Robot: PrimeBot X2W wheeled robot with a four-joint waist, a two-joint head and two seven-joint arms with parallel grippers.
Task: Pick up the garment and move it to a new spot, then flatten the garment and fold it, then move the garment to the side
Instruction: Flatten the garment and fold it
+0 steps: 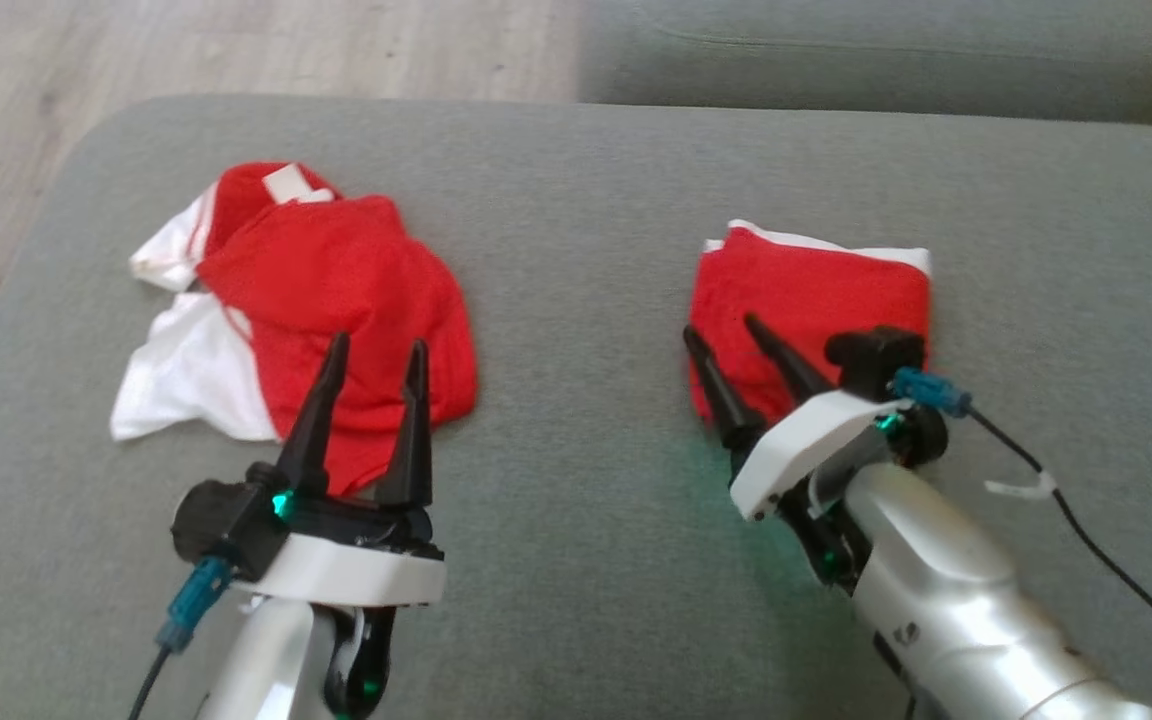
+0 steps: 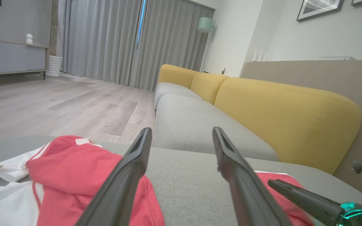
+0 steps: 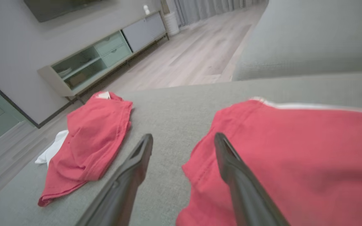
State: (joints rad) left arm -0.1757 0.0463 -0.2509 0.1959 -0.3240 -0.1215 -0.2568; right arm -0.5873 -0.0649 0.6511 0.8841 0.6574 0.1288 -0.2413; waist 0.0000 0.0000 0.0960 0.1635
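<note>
The folded garment is a compact red rectangle with a thin white strip along its far edge. It lies flat on the grey cushion, directly ahead of the right gripper, whose fingertips reach its near corner. That gripper's fingers stand apart and grasp nothing. The right wrist view shows one finger over the red cloth's hem and the other over bare cushion, but not whether either touches. Well off to this gripper's left lies the crumpled garment, a loose red heap with white panels spilling out on its far side and a small white tab at its top. The left gripper hovers at the near edge of that heap with its fingers spread wide and empty. The head view gives the layout from above, with both garments apart on the same cushion and a gripper at each. The left wrist view, looking low along its fingers, adds the yellow backrests, grey curtains and wood floor beyond, and catches one of the right gripper's fingers across the folded garment at its lower right. The right wrist view shows a low cabinet against the wall past the crumpled garment.
</note>
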